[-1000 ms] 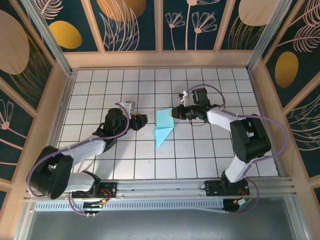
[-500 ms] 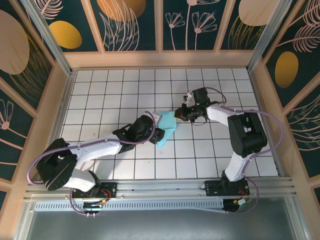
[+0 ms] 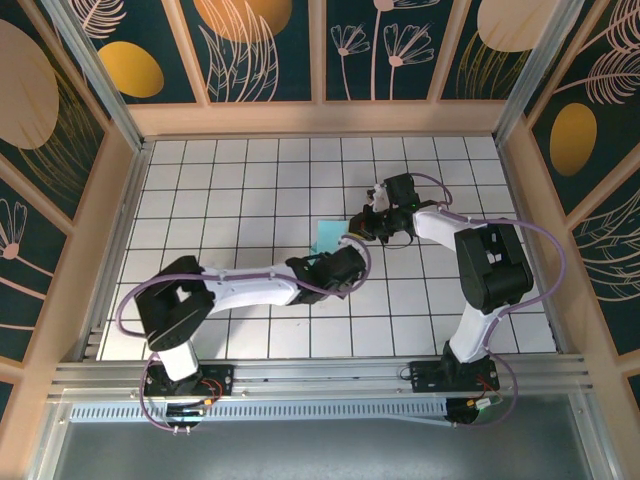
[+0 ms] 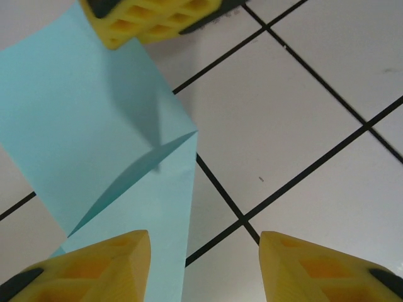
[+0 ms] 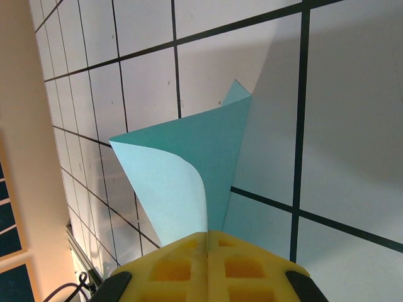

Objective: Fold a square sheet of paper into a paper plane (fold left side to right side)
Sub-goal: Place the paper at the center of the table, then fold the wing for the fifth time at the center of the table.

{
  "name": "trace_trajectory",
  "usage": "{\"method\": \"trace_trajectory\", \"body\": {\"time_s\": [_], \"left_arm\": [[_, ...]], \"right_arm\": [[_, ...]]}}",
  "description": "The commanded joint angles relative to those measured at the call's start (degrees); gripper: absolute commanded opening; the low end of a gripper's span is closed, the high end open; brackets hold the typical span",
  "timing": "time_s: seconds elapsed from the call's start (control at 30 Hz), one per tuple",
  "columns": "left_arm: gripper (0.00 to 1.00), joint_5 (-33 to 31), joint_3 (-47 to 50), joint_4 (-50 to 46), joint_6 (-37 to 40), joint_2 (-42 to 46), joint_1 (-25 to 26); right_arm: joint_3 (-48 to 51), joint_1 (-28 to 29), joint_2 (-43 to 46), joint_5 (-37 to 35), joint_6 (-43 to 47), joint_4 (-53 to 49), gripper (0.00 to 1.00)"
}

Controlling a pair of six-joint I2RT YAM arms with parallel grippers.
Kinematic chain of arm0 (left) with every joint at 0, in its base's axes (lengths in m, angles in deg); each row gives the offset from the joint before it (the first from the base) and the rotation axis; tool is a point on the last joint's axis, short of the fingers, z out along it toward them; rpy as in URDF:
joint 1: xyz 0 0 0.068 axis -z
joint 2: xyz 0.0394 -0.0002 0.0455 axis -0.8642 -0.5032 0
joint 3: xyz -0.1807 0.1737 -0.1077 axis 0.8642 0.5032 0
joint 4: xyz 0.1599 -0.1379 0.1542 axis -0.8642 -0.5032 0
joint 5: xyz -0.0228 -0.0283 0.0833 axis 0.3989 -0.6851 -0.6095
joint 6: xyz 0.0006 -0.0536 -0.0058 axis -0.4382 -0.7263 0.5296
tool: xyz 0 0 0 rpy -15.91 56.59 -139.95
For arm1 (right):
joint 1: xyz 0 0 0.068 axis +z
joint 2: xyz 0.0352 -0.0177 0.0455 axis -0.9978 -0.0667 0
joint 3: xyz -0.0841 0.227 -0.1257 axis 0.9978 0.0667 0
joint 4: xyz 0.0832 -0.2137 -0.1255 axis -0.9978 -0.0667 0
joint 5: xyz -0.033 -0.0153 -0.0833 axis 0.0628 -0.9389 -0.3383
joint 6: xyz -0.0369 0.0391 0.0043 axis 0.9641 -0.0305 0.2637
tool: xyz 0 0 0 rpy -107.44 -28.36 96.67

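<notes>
Cyan sheet [image 5: 182,151] clenched in right pincer [image 5: 208,238] | left pincer [image 4: 201,248] released (seemingly astride sheet edge)

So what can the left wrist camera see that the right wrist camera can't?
From the left wrist camera: the left pincer open above the table, a slanted crease across the blue paper, and the right pincer's yellow tip at the paper's top edge. From the right wrist camera: the right pincer shut on the paper, holding it up so it curls, plus the wooden wall at the side. Both show the blue paper and the white tiles with black lines.
</notes>
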Motion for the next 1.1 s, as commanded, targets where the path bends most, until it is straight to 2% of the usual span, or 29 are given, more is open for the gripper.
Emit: {"method": "trace_trajectory", "body": {"time_s": [0.0, 0.27, 0.5, 1.07], "left_arm": [[0.49, -8.35, -3.12, -8.00, 0.60, -2.91, 1.46], [0.49, -12.62, -5.24, -10.59, -1.48, -7.29, 1.91], [0.47, -12.74, -5.25, -9.63, -2.56, -8.94, 1.91], [0.32, -15.03, -3.93, -7.43, -4.56, -11.34, 1.91]], "right_arm": [[-1.82, -0.32, -1.15, -0.36, -0.53, -1.27, 0.00], [-1.82, -0.16, -1.25, -0.44, -0.88, -1.18, 0.00], [-1.92, -0.13, -1.32, -0.54, -0.96, -1.33, 0.00], [-1.94, 0.17, -1.38, -0.62, -1.13, -1.34, 0.00]]}}
